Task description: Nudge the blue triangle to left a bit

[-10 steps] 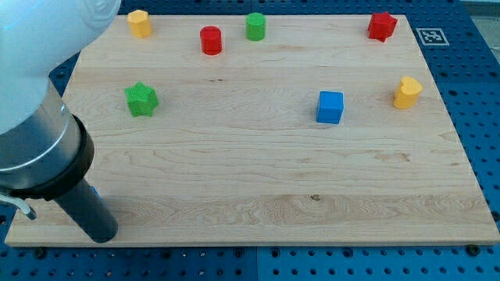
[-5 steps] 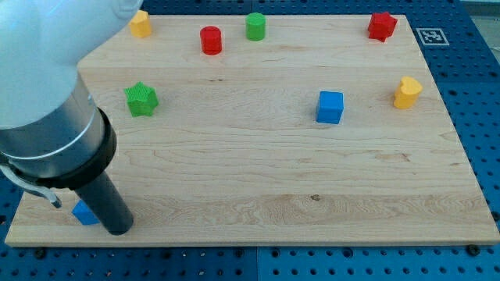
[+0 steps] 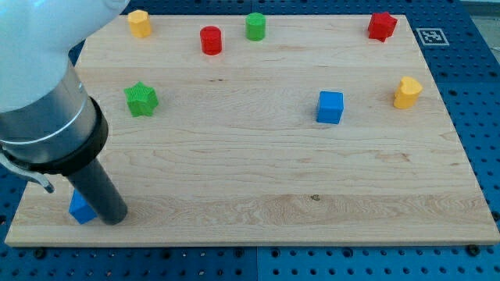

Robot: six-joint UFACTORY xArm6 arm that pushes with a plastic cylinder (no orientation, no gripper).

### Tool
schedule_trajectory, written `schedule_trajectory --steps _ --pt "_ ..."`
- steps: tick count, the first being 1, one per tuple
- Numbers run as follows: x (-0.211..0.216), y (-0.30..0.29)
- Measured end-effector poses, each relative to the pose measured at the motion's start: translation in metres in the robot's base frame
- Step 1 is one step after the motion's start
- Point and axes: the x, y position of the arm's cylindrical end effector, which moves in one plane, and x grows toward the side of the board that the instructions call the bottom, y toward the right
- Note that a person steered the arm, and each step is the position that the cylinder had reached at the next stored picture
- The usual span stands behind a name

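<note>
No readable text; only a black-and-white square marker (image 3: 432,36) beside the board's (image 3: 258,179) top-right corner.

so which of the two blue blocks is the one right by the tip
The blue block at the view's bottom left, partly hidden behind the rod, with my tip just to its right. The blue cube sits far off toward the view's right.

My rod covers the right part of the blue block (image 3: 79,209) near the board's left corner, so its triangle shape cannot be confirmed. The arm's body runs out of frame at the left and far edges.
</note>
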Motion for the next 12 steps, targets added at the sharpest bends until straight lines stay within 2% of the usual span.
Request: schedule_trajectory --steps 9,10,12 --pt "-0.001 -0.018" --pt "-0.001 0.012" --pt "-0.003 0.121"
